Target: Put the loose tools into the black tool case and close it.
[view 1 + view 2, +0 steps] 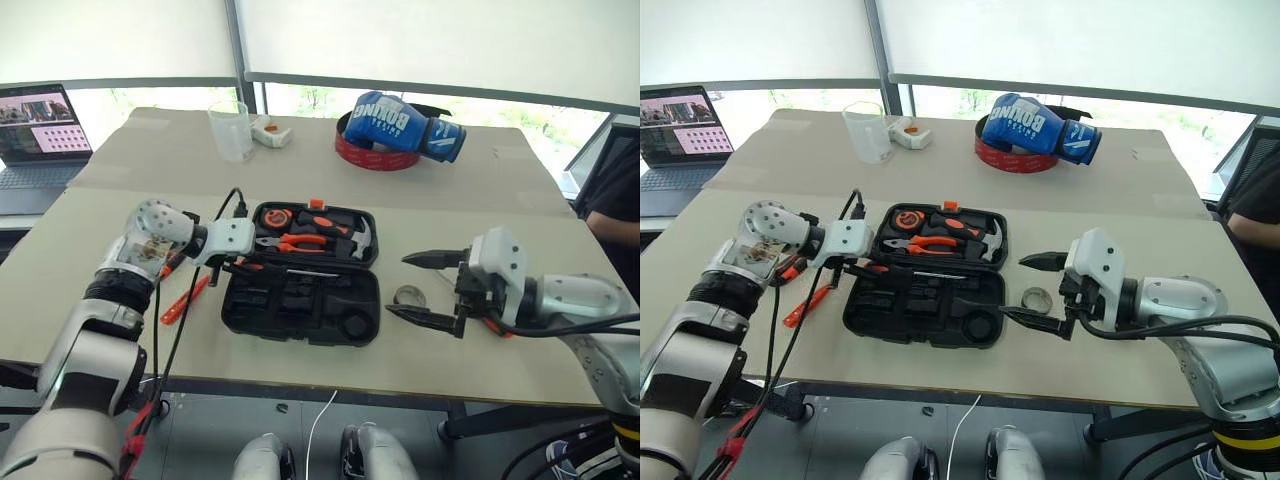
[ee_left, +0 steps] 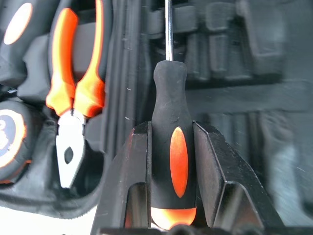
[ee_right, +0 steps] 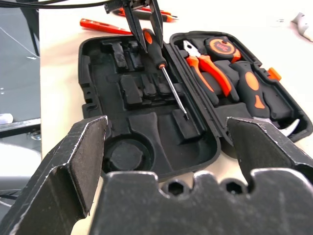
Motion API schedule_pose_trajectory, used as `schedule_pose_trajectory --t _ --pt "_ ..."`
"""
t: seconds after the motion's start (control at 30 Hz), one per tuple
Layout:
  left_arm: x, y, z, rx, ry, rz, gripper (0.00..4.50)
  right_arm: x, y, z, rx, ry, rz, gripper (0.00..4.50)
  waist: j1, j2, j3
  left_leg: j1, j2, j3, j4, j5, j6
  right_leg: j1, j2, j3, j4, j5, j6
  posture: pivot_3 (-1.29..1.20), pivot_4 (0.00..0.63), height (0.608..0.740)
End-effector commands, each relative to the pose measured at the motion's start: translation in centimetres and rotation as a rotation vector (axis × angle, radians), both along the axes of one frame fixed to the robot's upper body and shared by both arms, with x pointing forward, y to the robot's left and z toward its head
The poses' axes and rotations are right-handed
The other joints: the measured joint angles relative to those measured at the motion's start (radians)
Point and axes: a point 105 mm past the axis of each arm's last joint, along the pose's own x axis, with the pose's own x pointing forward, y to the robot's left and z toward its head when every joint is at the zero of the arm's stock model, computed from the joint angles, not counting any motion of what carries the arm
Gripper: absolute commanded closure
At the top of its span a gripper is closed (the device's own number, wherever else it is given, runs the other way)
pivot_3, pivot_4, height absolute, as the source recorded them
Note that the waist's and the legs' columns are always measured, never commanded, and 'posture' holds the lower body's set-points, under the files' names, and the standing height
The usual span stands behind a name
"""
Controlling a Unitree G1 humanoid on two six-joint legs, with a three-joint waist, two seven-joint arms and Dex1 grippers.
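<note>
A grey laptop point(image 1: 35, 135) is sitting open at the far left, past the edge of the beige tabletop point(image 1: 470, 200). Two slim orange tools point(image 1: 185, 298) are lying on the tabletop beside the left arm, just left of the case. The left gripper point(image 3: 142, 27) is squeezing the handle of a black-and-orange screwdriver point(image 2: 171, 147), holding it over the open case. The thin metal shaft is pointing across the near half of the case, the one with the empty slots.

The black plastic tool case point(image 1: 300, 305) is lying wide open and flat in the middle of the tabletop. In its far half, orange-handled pliers point(image 1: 292, 241), a round tape measure point(image 1: 275, 216) and a hammer point(image 1: 345, 232) are sitting in their slots.

Behind the case, a clear plastic cup point(image 1: 230, 130) is standing, and a blue boxing glove point(image 1: 400, 125) is resting on a big red ring point(image 1: 372, 155).

Right of the case, a small tape roll point(image 1: 408, 296) is lying on the tabletop. The right gripper point(image 1: 425, 288) is hanging just beside the roll with its two black fingers spread wide, holding nothing.
</note>
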Motion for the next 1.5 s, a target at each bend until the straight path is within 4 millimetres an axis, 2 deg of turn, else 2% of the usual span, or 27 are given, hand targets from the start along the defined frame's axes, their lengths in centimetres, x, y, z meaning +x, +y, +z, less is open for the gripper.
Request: schedule_pose_trajectory --t 0.03,0.1,0.13,0.23,0.33,0.47,0.5,0.57,0.6,0.7,0.87,0.9,1.1,1.23,1.33,1.4,1.43,1.5 --pt "0.4 -0.2 1.9 -0.035 -0.052 -0.005 3.72 -0.3 0.0 1.2 0.000 -0.050 0.001 0.00 -0.002 0.000 0.000 0.000 0.000 0.000 0.000 0.000 0.000 0.000 0.000 0.000 0.000 0.000 0.000 0.00 0.150 0.714" --pt "0.3 -0.2 2.0 -0.044 -0.034 -0.010 2.72 -0.3 0.1 1.2 0.001 -0.049 0.005 0.00 -0.002 0.000 0.000 0.000 0.000 0.000 0.000 0.000 0.000 0.000 0.000 0.000 0.000 0.000 0.000 0.00 0.150 0.714" --pt "0.2 -0.2 2.2 -0.050 -0.024 -0.012 2.48 -0.3 0.1 1.2 0.001 -0.049 0.006 0.00 -0.002 0.000 0.000 0.000 0.000 0.000 0.000 0.000 0.000 0.000 0.000 0.000 0.000 0.000 0.000 0.00 0.150 0.714" --pt "-0.1 -0.3 3.0 -0.069 -0.015 -0.020 1.32 -0.3 0.1 1.2 0.002 -0.047 0.007 0.00 -0.002 0.000 0.000 0.000 0.000 0.000 0.001 0.000 0.000 0.000 0.000 0.000 0.000 0.000 0.000 0.00 0.150 0.714" --pt "0.0 -0.5 3.8 -0.092 -0.032 -0.021 0.36 -0.2 0.1 1.1 0.005 -0.044 0.007 0.00 -0.002 0.000 0.000 -0.001 0.000 0.000 0.001 0.000 0.000 0.000 0.000 -0.001 0.000 0.000 0.000 0.00 0.150 0.714" --pt "0.1 -0.8 4.2 -0.111 -0.026 -0.015 0.36 -0.1 0.3 1.1 0.012 -0.044 0.013 0.00 -0.002 0.000 0.000 -0.001 0.000 -0.001 0.002 0.000 0.000 0.000 0.000 -0.001 0.000 0.000 0.000 0.00 0.150 0.714" --pt "0.1 -0.9 4.2 -0.114 -0.018 -0.014 0.79 -0.1 0.4 1.1 0.014 -0.045 0.014 0.00 -0.003 0.000 0.000 -0.001 0.000 -0.001 0.002 0.000 0.000 0.000 0.000 -0.001 0.000 0.000 0.000 0.00 0.150 0.714" --pt "0.1 -1.0 4.0 -0.112 0.000 -0.017 1.04 -0.1 0.4 1.1 0.017 -0.048 0.015 0.00 -0.003 0.000 0.000 -0.001 0.000 -0.001 0.002 0.000 0.000 0.000 0.000 0.000 0.000 0.000 0.000 0.00 0.150 0.714" --pt "0.1 -1.1 3.8 -0.109 0.004 -0.018 1.58 0.0 0.5 1.1 0.019 -0.048 0.015 0.00 -0.003 0.000 0.000 -0.001 0.000 -0.001 0.002 0.000 0.000 0.000 0.001 -0.001 0.001 0.000 0.000 0.00 0.150 0.714" --pt "0.3 -1.5 3.3 -0.103 0.010 -0.016 2.53 0.0 0.5 1.1 0.021 -0.050 0.016 0.00 -0.003 0.000 0.000 -0.001 0.000 -0.001 0.002 0.000 0.000 0.000 0.001 -0.001 0.001 0.000 0.000 0.00 0.150 0.714" --pt "0.2 -2.1 2.4 -0.080 0.024 -0.041 4.41 0.0 0.6 1.1 0.025 -0.052 0.012 0.00 -0.003 0.000 0.000 -0.002 0.000 -0.001 0.003 0.000 0.000 0.000 0.001 -0.001 0.001 0.000 0.000 0.00 0.150 0.714" --pt "0.1 -2.3 2.2 -0.075 0.031 -0.047 4.47 -0.1 0.5 1.1 0.026 -0.052 0.010 0.00 -0.003 0.000 0.000 -0.002 0.000 -0.001 0.003 0.000 0.000 0.000 0.001 -0.001 0.001 0.000 0.000 0.00 0.150 0.714" --pt "0.2 -2.7 -1.7 0.114 -0.045 -0.085 4.47 -0.2 0.6 1.0 0.041 -0.046 0.000 0.00 -0.003 0.000 0.000 -0.002 0.000 -0.002 0.003 0.000 0.000 0.000 0.001 -0.001 0.001 0.000 0.000 0.00 0.150 0.714" --pt "0.3 -3.0 -2.6 0.138 -0.061 -0.099 4.47 -0.3 0.6 1.0 0.045 -0.044 -0.006 0.00 -0.001 0.000 -0.001 -0.001 0.000 -0.002 0.003 0.000 0.001 0.001 0.000 -0.001 0.001 0.000 0.000 0.00 0.150 0.714" --pt "0.3 -2.8 -2.5 0.133 -0.062 -0.097 4.47 -0.5 0.5 0.8 0.042 -0.040 -0.013 0.00 0.001 0.001 -0.001 0.000 0.000 -0.002 0.003 -0.001 0.001 0.001 0.000 -0.001 0.001 0.000 0.000 0.00 0.150 0.714" --pt "0.4 -2.8 -1.7 0.086 -0.049 -0.079 4.47 -0.5 0.2 0.7 0.042 -0.037 -0.031 0.00 0.001 0.001 -0.001 0.000 0.000 -0.002 0.004 -0.001 0.001 0.001 -0.001 -0.001 0.001 0.000 0.001 0.00 0.150 0.714" --pt "0.6 -2.7 -0.8 0.032 -0.030 -0.058 4.47 -0.5 -0.2 0.6 0.038 -0.034 -0.051 0.00 0.001 0.001 -0.001 0.000 0.000 -0.002 0.004 -0.001 0.001 0.002 -0.001 -0.001 0.001 0.000 0.001 0.00 0.150 0.714" --pt "0.6 -2.8 1.9 -0.121 0.039 -0.017 3.97 -0.5 -1.4 0.4 0.039 -0.005 -0.108 0.00 0.001 0.000 -0.001 -0.001 0.000 -0.002 0.004 -0.001 0.002 0.001 0.000 -0.001 0.001 0.000 0.001 0.00 0.150 0.714"
